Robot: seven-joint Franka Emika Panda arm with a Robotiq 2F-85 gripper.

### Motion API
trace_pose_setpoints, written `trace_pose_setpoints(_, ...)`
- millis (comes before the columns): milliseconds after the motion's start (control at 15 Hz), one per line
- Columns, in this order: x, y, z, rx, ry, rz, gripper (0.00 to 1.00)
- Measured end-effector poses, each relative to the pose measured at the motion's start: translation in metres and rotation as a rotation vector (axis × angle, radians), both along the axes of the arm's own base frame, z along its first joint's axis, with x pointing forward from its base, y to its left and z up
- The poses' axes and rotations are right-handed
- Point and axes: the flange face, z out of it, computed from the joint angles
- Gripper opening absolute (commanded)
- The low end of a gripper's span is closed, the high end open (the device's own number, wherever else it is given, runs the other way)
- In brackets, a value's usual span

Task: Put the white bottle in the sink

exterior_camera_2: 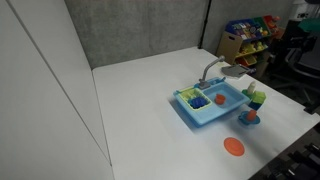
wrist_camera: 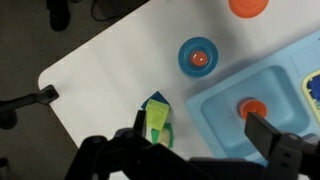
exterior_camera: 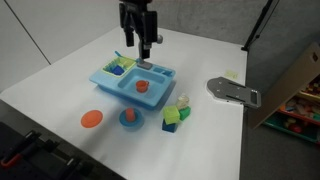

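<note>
Bright, even light falls from above on the white flat worktop [exterior_camera: 60, 85], which nearly washes out in both exterior views. Shadows beside the light-blue plastic toy sink [exterior_camera: 135, 80] are faint and soft. All the pictures are small and soft. In the wrist view the dark hand [wrist_camera: 198, 135] at the bottom edge is blurred and out of focus.

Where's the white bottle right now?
In an exterior view the white bottle is by the green and blue blocks, outside the sink.

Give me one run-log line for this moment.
gripper: over light-blue plastic toy sink | fingers: open, empty | tiny white toy bottle: by green block, outside sink
</note>
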Motion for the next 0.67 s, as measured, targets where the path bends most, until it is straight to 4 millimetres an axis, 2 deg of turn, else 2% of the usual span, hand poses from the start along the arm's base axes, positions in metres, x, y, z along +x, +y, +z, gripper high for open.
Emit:
trace_pose_setpoints(133,-0.002,-0.028,0.003,-0.017,-0.005,-0.042,1.00)
trace_pose_setpoints(267,-0.003,-0.044,0.007,-0.024,-0.009,-0.071,1.00)
trace_pose_setpoints(667,0.000,-0.046,0.006,-0.030,-0.021,-0.071,1.00)
